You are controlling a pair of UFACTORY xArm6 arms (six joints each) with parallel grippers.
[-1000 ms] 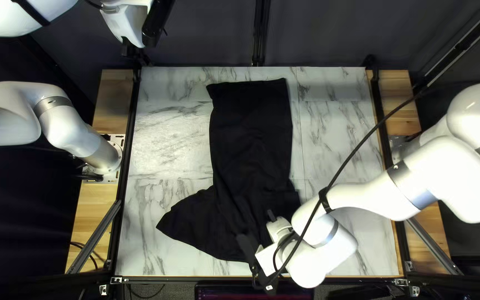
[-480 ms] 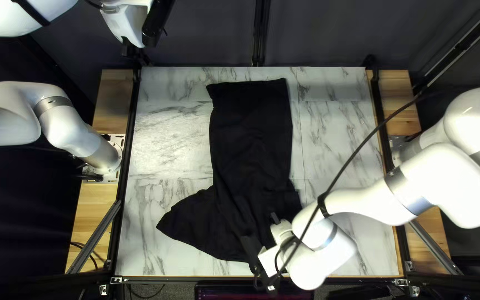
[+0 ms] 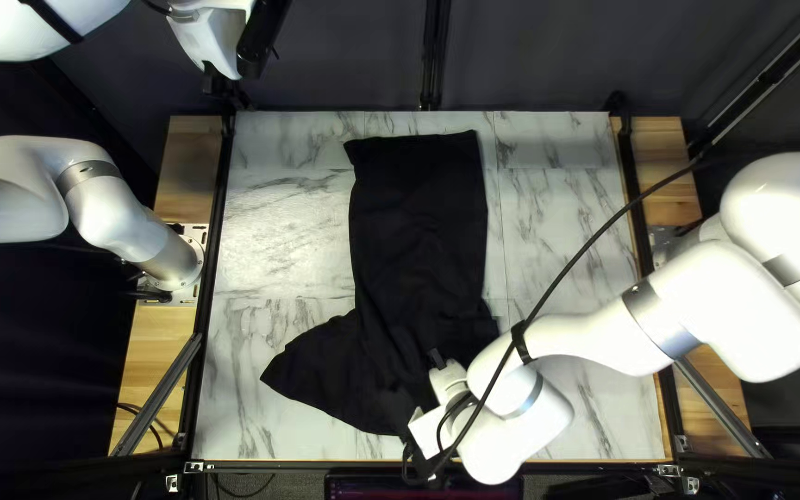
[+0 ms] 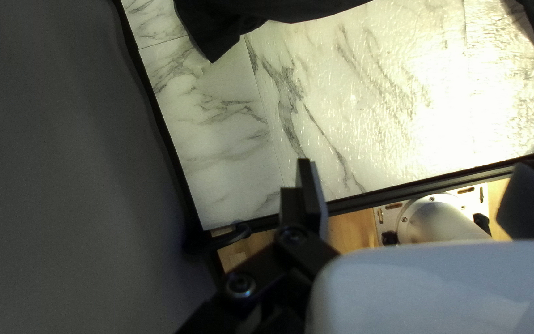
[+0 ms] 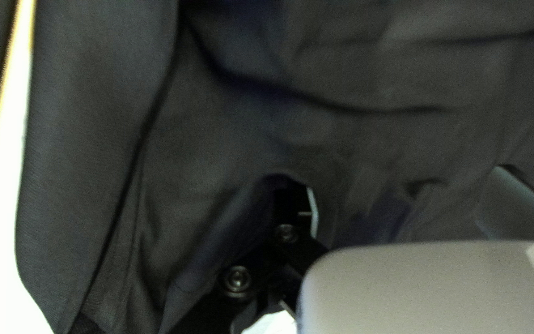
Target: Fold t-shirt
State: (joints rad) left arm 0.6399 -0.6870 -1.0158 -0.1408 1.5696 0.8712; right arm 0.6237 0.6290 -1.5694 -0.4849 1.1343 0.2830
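The black t-shirt [image 3: 418, 231] lies lengthwise on the marble-patterned table, its far part a fairly straight strip, its near part spreading toward the left. My right gripper [image 3: 416, 381] is low over the shirt's near part. In the right wrist view, my right gripper [image 5: 403, 192] has its fingers wide apart; the tip of one is partly hidden in a fold of the shirt [image 5: 353, 80], the other stands over cloth. My left gripper [image 3: 224, 85] hangs beyond the table's far left corner. In the left wrist view, that gripper [image 4: 416, 179] is open, holding nothing, with shirt edges [image 4: 217, 31] farther ahead.
A black cable [image 3: 594, 245] runs slantwise across the right side, along my right forearm. Marble table surface [image 3: 280, 222] shows on both sides of the shirt. Dark rails [image 3: 218, 231] edge the table, and my left arm's base [image 3: 178, 264] stands beside the left one.
Over the last half second my right gripper has moved left across the shirt's near part, after a slight shift right before that. My left arm and the shirt's far part look unchanged.
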